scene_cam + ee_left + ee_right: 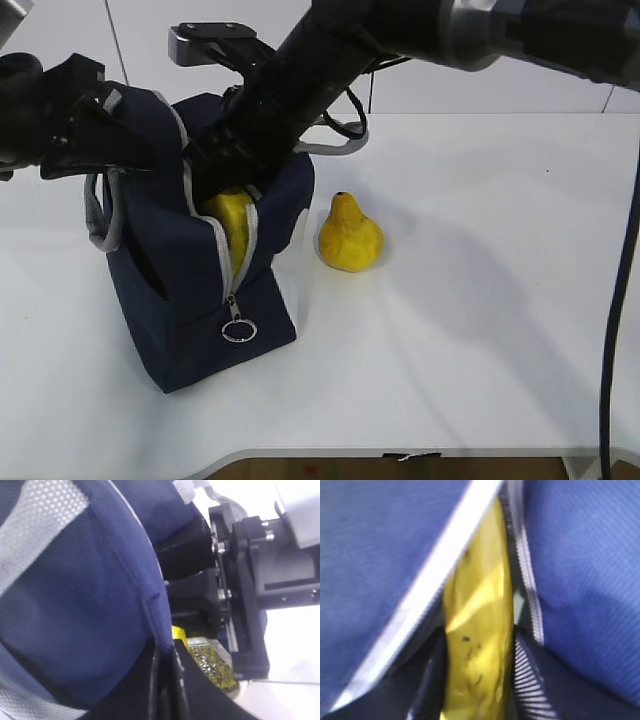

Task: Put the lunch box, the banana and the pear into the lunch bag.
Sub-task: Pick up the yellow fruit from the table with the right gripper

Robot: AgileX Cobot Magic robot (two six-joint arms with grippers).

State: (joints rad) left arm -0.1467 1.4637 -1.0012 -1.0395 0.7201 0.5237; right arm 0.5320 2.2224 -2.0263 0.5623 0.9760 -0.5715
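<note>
Right gripper (225, 185) inside lunch bag (190, 330), clamped on banana (477, 645) | left gripper (120, 130) pinched shut on bag's upper edge | pear (349, 236) on table (480, 300), just beside bag

The lunch bag (200, 330) is matt navy woven cloth with grey mesh-textured webbing handles (35, 525) and a shiny metal ring pull (239, 331); the banana (480, 645) looks smooth, glossy, brown-specked; the pear (349, 237) dull, slightly bumpy; the table (480, 300) smooth matt white.

The banana (479, 645), yellow with small dark specks, stands lengthwise in the open zipper (526, 580) gap of the navy lunch bag (380, 545), fabric on both sides.
</note>
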